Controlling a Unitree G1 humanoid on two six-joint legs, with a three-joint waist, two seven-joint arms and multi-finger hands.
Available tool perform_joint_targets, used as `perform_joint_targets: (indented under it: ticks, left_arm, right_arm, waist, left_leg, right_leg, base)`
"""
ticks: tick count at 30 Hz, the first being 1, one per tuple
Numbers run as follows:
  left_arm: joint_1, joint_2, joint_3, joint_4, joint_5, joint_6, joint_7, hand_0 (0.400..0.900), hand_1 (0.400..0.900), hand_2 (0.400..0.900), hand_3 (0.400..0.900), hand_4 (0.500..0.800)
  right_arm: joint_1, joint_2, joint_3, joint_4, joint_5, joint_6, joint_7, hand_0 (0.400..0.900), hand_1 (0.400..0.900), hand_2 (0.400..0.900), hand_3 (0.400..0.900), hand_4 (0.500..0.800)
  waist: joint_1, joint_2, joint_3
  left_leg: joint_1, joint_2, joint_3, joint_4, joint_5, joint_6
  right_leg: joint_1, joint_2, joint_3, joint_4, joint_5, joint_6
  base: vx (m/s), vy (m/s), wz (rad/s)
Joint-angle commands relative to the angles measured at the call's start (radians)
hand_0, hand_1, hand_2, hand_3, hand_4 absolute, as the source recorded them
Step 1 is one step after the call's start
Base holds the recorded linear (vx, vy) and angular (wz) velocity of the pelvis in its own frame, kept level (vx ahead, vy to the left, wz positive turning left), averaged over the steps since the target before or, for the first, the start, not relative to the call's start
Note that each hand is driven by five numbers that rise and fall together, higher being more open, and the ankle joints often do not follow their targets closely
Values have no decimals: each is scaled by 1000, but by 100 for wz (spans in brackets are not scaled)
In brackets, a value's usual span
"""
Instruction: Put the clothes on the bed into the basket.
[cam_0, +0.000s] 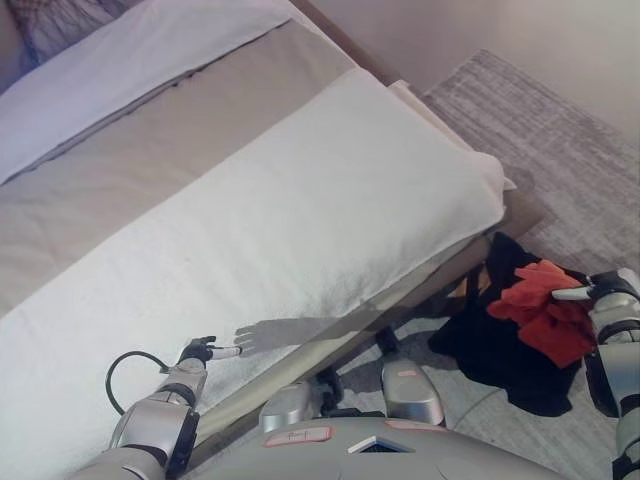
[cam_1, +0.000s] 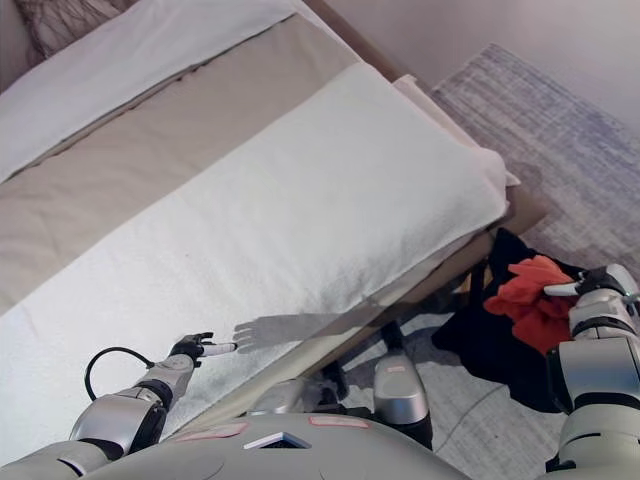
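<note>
A red garment (cam_0: 540, 308) lies on top of a black basket (cam_0: 497, 350) that stands on the floor beside the foot of the bed. My right hand (cam_0: 603, 288) is just right of the garment, with a straight white-tipped finger touching its edge, and grips it. My left hand (cam_0: 205, 352) hovers open above the white blanket (cam_0: 300, 230) near the bed's front edge, fingers pointing right. I see no loose clothes on the bed's top.
The bed (cam_0: 150, 160) carries a beige sheet and a white pillow (cam_0: 120, 60) at the far left. Grey carpet (cam_0: 560, 130) spreads to the right of the bed. The bed's wooden frame corner (cam_0: 525, 215) sticks out above the basket.
</note>
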Motion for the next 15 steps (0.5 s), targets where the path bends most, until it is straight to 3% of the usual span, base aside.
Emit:
perform_joint_targets:
  ticks: [1, 3, 4, 5, 15]
  left_arm:
    - [-34, 81, -26, 87, 43, 0, 18, 900, 900, 900, 900, 800]
    - [-34, 81, -29, 91, 51, 2, 17, 900, 900, 900, 900, 800]
    - [-33, 80, -30, 90, 51, 2, 17, 900, 900, 900, 900, 800]
    - [-31, 78, -29, 86, 47, 1, 18, 900, 900, 900, 900, 800]
    - [-20, 49, -27, 86, 50, 9, 24, 900, 900, 900, 900, 800]
  right_arm:
    - [-33, -98, 28, 69, -25, 4, -27, 400, 400, 400, 400, 500]
    - [-15, -108, 12, 90, -27, 9, -25, 400, 400, 400, 400, 500]
    - [-16, -115, 8, 93, -29, 11, -30, 596, 596, 596, 596, 618]
    - [-15, -121, 3, 90, -32, 13, -41, 900, 900, 900, 900, 800]
    - [32, -88, -16, 97, -20, 15, -34, 900, 900, 900, 900, 800]
  waist:
    - [-3, -40, -30]
    - [-1, -35, -34]
    - [0, -34, -35]
    - [2, -33, -35]
    - [14, -51, -44]
  left_leg:
    - [-26, 27, -110, 7, 16, -43]
    - [-25, 25, -116, 6, 17, -43]
    - [-23, 24, -119, 6, 16, -42]
    - [-21, 22, -121, 6, 15, -42]
    - [-11, 19, -136, 5, 10, -40]
  right_leg:
    - [32, -105, -8, 79, -67, 92]
    - [44, -110, -16, 72, -69, 91]
    - [49, -112, -20, 69, -69, 91]
    - [54, -113, -22, 67, -68, 92]
    - [91, -120, -46, 45, -70, 90]
  base:
    - [13, -12, 17]
    - [24, -13, 15]
    - [26, -11, 11]
    - [24, -14, 9]
    - [16, -21, 6]
